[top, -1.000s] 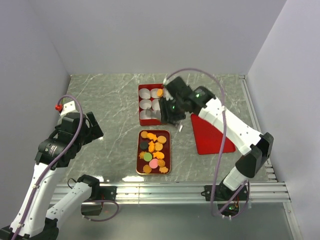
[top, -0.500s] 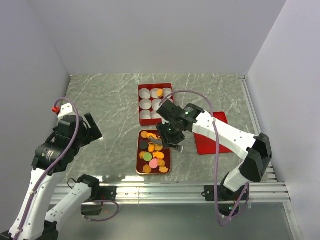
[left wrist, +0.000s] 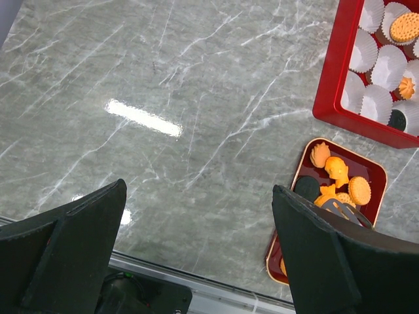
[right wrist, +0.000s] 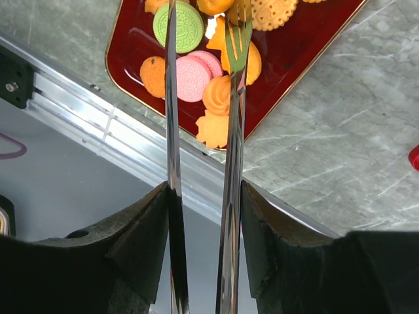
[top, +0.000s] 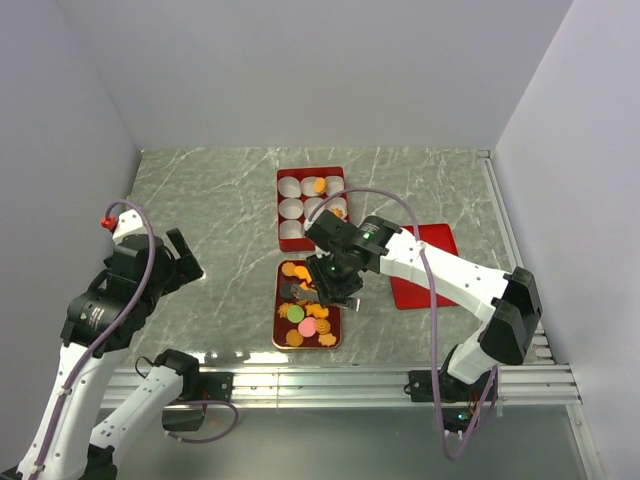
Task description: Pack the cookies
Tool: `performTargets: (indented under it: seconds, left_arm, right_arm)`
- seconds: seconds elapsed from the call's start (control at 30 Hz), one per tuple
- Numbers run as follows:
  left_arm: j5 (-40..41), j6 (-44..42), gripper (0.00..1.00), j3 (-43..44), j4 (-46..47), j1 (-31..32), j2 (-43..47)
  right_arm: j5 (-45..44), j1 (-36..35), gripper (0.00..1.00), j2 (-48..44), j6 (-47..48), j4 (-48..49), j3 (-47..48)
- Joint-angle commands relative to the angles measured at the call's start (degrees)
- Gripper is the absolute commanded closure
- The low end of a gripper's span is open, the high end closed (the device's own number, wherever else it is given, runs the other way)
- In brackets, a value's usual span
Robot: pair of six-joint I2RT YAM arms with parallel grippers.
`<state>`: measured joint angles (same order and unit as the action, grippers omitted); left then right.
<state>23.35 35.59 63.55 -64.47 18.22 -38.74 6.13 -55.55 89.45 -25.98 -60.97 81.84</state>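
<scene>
The cookies lie mixed in a small dark red tray: orange, green, pink and dark ones. My right gripper hovers over that tray, shut on metal tongs. The tong blades stand apart, their tips over the green and orange cookies, with nothing between them. A red box of white paper cups holds an orange cookie. In the left wrist view the box also shows a dark one. My left gripper is open and empty, over bare table left of the tray.
A flat red lid lies right of the tray, partly under my right arm. A metal rail runs along the near table edge. Grey walls close in the left, back and right sides.
My right arm has swung the tongs from the red box of cups down and toward me to the cookie tray. The left arm has stayed almost still.
</scene>
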Motion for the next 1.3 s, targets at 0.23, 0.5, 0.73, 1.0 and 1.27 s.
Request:
performTargets:
  seconds: [0.23, 0.5, 0.73, 1.0, 1.27]
  left_arm:
    - [-0.5, -0.4, 0.01, -0.1, 1.5, 0.0, 1.6]
    - [-0.6, -0.6, 0.01, -0.4, 1.9, -0.1, 2.0]
    - [-0.5, -0.7, 0.01, -0.5, 2.0, 0.0, 2.4]
    - [-0.6, -0.9, 0.0, -0.9, 2.3, 0.0, 2.8]
    - [-0.7, -1.0, 0.01, -0.9, 2.4, 0.0, 3.0]
  right_arm:
    - [-5.6, -0.1, 0.48, 3.5, -3.9, 2.0, 0.3]
    - [-2.7, -0.1, 0.47, 5.1, -5.3, 3.4, 0.8]
    - [-2.8, -0.1, 0.6, 6.4, -6.8, 4.1, 1.7]
    - [-5.3, 0.3, 0.81, 5.7, -8.0, 3.8, 3.8]
    - [-6.0, 1.4, 0.92, 3.2, -8.4, 1.7, 7.8]
